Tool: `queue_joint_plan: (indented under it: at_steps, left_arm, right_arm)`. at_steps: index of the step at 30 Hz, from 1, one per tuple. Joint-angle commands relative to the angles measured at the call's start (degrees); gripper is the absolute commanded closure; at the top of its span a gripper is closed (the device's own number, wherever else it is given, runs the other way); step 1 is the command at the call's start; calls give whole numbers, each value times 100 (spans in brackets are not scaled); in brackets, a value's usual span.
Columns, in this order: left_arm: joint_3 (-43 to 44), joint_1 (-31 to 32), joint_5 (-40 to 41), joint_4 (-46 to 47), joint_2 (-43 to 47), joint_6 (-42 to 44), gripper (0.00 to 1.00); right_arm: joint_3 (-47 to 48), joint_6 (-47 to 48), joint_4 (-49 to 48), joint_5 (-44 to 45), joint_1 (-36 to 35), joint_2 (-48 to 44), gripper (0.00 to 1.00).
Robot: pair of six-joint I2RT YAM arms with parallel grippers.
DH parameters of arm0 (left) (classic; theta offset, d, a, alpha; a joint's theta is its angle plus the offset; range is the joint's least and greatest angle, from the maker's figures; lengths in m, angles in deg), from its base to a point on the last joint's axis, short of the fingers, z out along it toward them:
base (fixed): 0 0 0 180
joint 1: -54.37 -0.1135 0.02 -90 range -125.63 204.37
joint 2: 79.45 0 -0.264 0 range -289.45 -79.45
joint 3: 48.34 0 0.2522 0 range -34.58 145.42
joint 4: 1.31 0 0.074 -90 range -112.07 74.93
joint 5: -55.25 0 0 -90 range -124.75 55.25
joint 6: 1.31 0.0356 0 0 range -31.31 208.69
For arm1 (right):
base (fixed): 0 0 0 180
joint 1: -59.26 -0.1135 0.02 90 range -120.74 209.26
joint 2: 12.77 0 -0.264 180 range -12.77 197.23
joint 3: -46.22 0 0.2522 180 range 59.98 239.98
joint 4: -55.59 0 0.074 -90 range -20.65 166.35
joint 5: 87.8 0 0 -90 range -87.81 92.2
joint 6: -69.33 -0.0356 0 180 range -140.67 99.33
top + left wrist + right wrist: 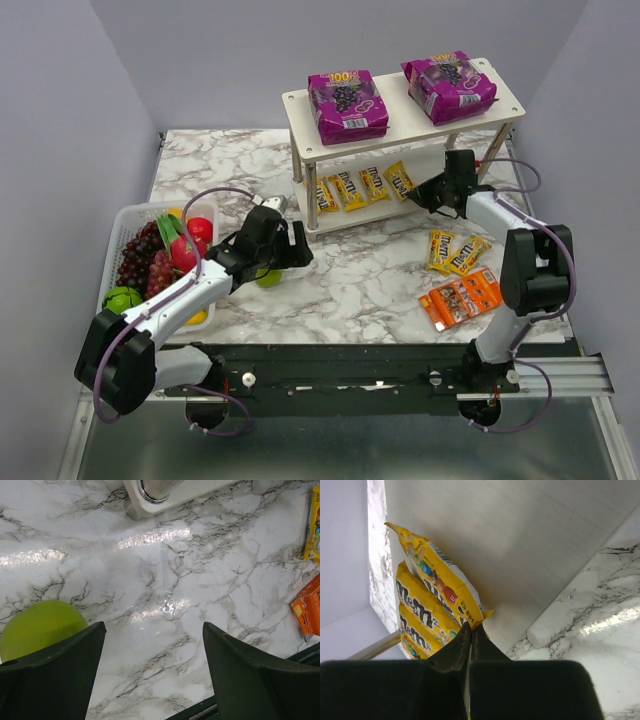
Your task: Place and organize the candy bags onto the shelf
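The shelf [500, 98] stands at the back of the table with two purple candy bags [347, 105] [449, 85] on its top tier. Several yellow packets [348, 190] lie in a row on the lower tier. My right gripper [422, 193] is at the right end of that row. In the right wrist view it [471, 626] is shut on the corner of the end yellow packet [440, 582], which lies on the lower board [530, 540]. Two more yellow packets [453, 252] and the orange pack [460, 298] lie on the marble at the right. My left gripper [290, 245] [154, 645] stands open over bare marble.
A white fruit basket [118, 232] with grapes and other fruit sits at the left. A green fruit [268, 278] [40, 627] lies on the table beside my left fingers. A metal shelf leg [155, 490] stands ahead of the left gripper.
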Motion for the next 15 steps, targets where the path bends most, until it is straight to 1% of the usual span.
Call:
queue_joint_plan:
  at_steps: [1,6,10,15]
  left_arm:
    - [46,-118,174,-93,110,81,12]
    - [99,-214,174,-137,66,125,12]
    - [116,-258,182,-190,66,142,12]
    - [90,-302,182,-198,83,143,12]
  right_arm:
    - [252,-332,-138,-125,44,315,87]
    - [410,-544,-112,-275,44,622,82]
    - [480,-640,-103,-214,35,684,78]
    - [577,-597,-41,-117,44,720,76]
